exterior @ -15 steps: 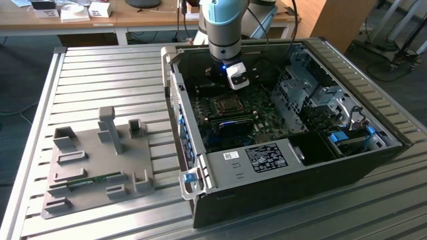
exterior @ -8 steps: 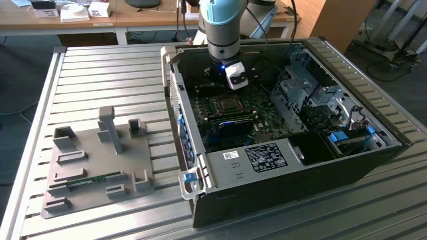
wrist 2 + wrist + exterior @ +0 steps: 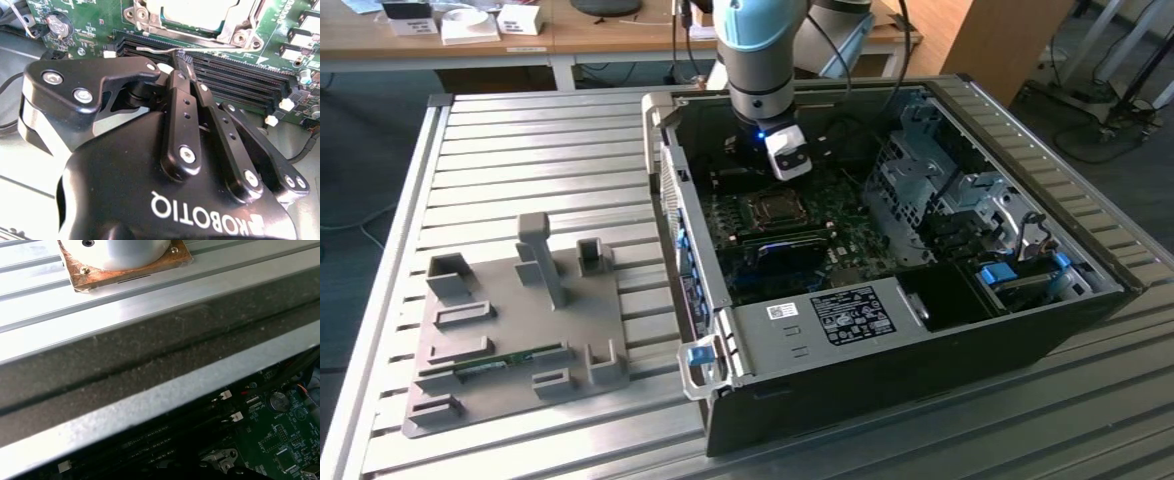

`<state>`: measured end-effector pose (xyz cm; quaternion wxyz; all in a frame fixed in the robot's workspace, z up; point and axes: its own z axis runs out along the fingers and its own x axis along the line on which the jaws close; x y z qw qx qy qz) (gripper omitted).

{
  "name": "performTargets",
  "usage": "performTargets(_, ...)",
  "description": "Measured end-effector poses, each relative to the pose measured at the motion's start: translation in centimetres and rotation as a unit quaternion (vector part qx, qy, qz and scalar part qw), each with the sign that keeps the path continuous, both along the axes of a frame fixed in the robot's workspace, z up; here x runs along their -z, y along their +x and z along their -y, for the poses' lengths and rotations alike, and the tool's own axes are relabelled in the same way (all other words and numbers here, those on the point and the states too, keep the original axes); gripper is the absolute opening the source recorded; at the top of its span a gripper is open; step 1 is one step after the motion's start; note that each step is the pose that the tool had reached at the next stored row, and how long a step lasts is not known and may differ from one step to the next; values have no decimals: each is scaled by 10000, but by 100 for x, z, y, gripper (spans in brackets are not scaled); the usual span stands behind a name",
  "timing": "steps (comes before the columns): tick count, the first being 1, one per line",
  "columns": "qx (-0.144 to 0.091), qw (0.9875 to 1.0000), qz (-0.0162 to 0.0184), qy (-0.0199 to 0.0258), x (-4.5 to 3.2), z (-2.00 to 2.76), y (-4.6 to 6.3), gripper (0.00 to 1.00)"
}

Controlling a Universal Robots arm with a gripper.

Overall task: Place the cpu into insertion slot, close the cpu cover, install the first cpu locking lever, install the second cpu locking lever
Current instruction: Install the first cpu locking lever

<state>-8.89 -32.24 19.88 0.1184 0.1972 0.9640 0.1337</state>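
Note:
In the second wrist view the cpu [image 3: 200, 11] lies in its socket, silver top up. The cpu cover [image 3: 235, 27], a silvery frame, lies flat around it. A thin wire locking lever [image 3: 150, 49] runs along the socket's edge beside the memory slots. My gripper [image 3: 181, 57] is shut, and its joined tips rest against this lever's wire, a short way from its bent handle end. In the exterior view the gripper [image 3: 781, 165] hangs inside the open computer case, just behind the socket [image 3: 771, 210].
The case [image 3: 881, 330] lies open on a slatted aluminium table [image 3: 520, 160]. A grey fixture plate [image 3: 520, 320] sits at the exterior view's left. Black memory slots [image 3: 240, 70], a coin battery [image 3: 59, 26] and a drive cage [image 3: 941, 190] surround the socket. The case wall [image 3: 150, 365] stands close by.

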Motion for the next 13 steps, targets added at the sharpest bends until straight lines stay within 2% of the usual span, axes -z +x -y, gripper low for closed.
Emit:
performTargets(5,0,10000,4,0,-1,0,-5,11)
performTargets(10,0,10000,4,0,-54,0,-5,11)
performTargets(13,0,10000,5,-7,-54,0,-4,11)
